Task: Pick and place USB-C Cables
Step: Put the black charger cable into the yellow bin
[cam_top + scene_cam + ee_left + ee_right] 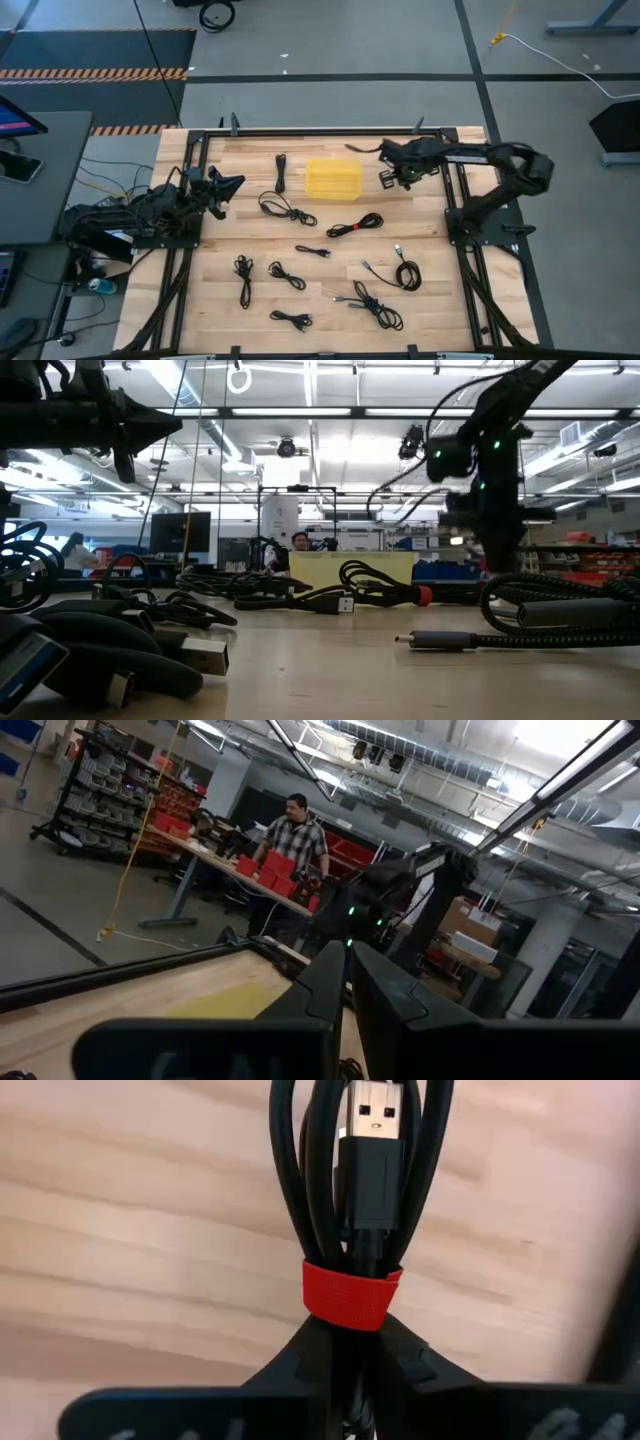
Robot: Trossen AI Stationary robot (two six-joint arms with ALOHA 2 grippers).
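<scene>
Several black USB-C cables lie coiled on the wooden table, among them one (pixel 285 208) in front of the yellow tray (pixel 333 178), one with a red band (pixel 355 224) and one (pixel 405 272) nearer the front. My right gripper (pixel 398 178) hangs at the tray's right side, pointing steeply down, shut on a black cable bundle (pixel 365 1170) bound with a red band. My left gripper (pixel 232 186) waits shut at the table's left edge, well above the wood, holding nothing. My right gripper (pixel 345 1330) pinches the bundled cable between its two fingers right at the red band (pixel 350 1295), several strands together. The fingers come from above and lie along the bundle. The loops and a USB plug (pixel 372 1120) reach past the fingertips toward the wood; whether they touch it I cannot tell.
More cable coils (pixel 243 278) (pixel 375 305) (pixel 290 320) are spread over the near half of the table, and a straight one (pixel 281 170) lies left of the tray. Black frame rails (pixel 455 215) border the table. A person (pixel 290 845) stands at a bench beyond it.
</scene>
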